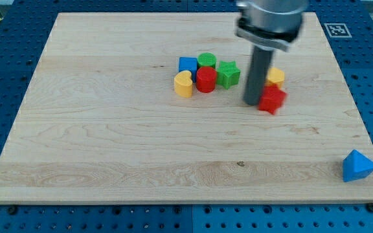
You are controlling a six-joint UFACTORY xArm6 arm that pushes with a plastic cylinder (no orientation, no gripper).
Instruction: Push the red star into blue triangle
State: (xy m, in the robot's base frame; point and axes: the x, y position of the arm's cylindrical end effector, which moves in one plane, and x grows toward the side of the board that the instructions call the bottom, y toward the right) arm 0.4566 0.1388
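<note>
step: tip point(252, 103) touching red star point(272, 99) left side, upper right | jaws: none, bare rod, nothing held | next: shove down-right toward blue triangle point(357, 166); lower right corner

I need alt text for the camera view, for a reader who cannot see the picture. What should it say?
My tip rests on a wooden board, against the view's left side of the red star block, with a yellow block just behind. The blue triangle block sits far off at the view's bottom right corner; blue, green, yellow and red blocks cluster near the centre.

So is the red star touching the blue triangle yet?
No. The red star sits by my tip; the blue triangle is far off, lower right.
</note>
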